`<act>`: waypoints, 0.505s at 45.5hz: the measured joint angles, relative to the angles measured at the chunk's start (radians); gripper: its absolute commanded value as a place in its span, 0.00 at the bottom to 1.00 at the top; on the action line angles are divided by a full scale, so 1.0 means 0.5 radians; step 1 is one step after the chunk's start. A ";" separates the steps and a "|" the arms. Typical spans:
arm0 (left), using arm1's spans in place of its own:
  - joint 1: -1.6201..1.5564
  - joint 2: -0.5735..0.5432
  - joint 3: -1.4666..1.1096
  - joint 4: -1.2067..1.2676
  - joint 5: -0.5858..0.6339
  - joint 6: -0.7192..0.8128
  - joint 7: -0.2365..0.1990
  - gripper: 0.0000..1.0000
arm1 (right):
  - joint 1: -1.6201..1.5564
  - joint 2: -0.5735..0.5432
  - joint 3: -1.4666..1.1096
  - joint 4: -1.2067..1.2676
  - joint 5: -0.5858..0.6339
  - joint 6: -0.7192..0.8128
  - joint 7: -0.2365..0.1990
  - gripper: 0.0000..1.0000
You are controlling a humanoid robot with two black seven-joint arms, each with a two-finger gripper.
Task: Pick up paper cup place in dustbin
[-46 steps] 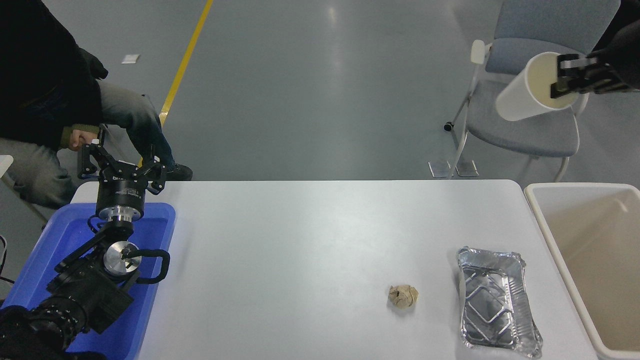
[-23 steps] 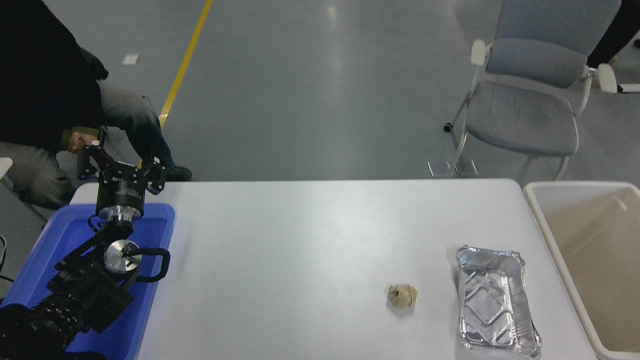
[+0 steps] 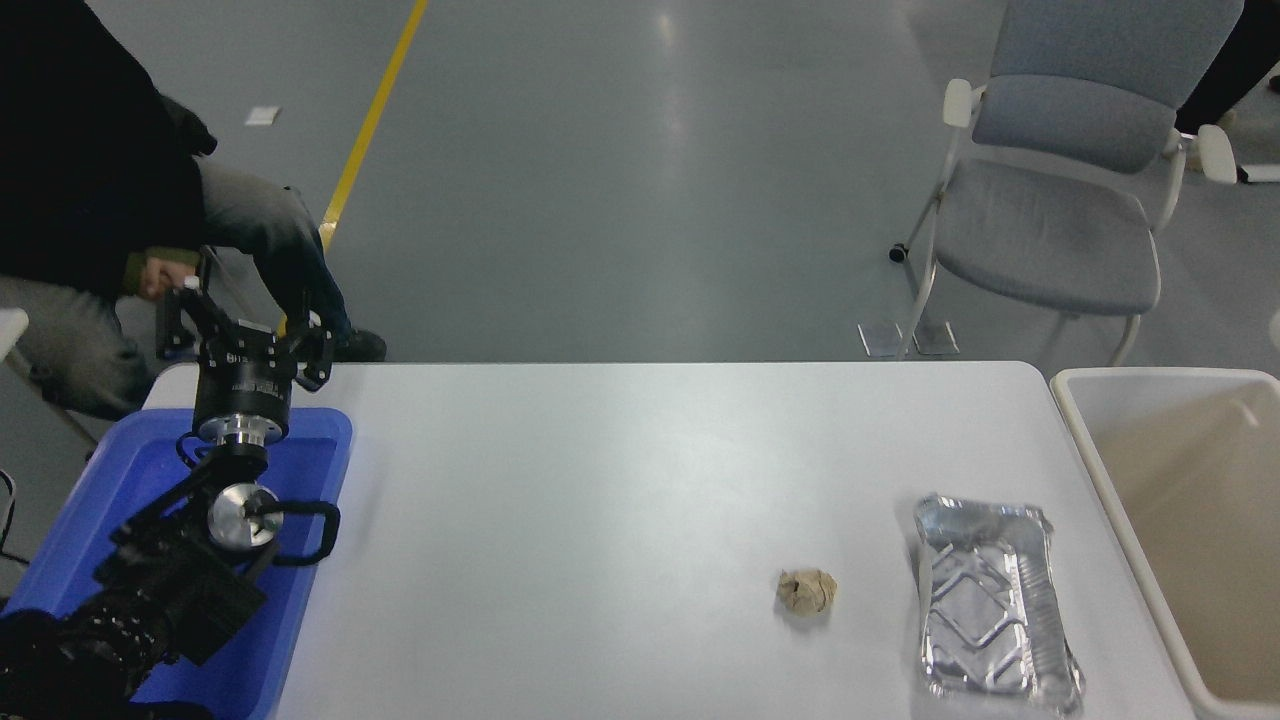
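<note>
A: Cup: only a sliver seen at the right edge; right gripper out of view. Left gripper (image 3: 243,322): parked over the tub (image 3: 90,520), fingers spread, nothing held.

B: Bin (image 3: 1090,440): visible part bare. Risk: a drop outside its rim could pass unnoticed.

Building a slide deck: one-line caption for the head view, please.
Left tool parked over blue tub; foil tray, paper ball on table; dustbin alongside.

faint print on left gripper (image 3: 243,330), seemingly unreadable, no other text
</note>
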 measured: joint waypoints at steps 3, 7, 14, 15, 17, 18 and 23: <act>0.000 0.000 0.000 0.000 0.000 0.000 0.000 0.99 | -0.093 0.118 0.078 -0.165 0.007 0.005 0.022 0.00; 0.000 0.000 0.000 0.000 0.000 0.000 0.000 0.99 | -0.193 0.281 0.169 -0.425 0.013 0.055 0.043 0.00; 0.000 0.000 0.000 0.000 0.000 0.000 0.000 0.99 | -0.301 0.551 0.297 -0.918 0.030 0.256 0.063 0.00; 0.000 0.000 0.000 0.000 0.000 0.000 0.000 0.99 | -0.311 0.577 0.310 -0.966 0.032 0.279 0.063 0.00; 0.000 0.000 0.000 0.000 0.000 0.000 0.000 0.99 | -0.330 0.621 0.340 -1.052 0.036 0.333 0.063 0.00; 0.000 0.000 0.000 0.000 0.000 0.000 0.000 0.99 | -0.344 0.647 0.363 -1.106 0.039 0.373 0.063 0.00; 0.000 0.000 0.000 0.000 0.000 0.000 0.000 0.99 | -0.399 0.711 0.437 -1.253 0.046 0.532 0.049 0.00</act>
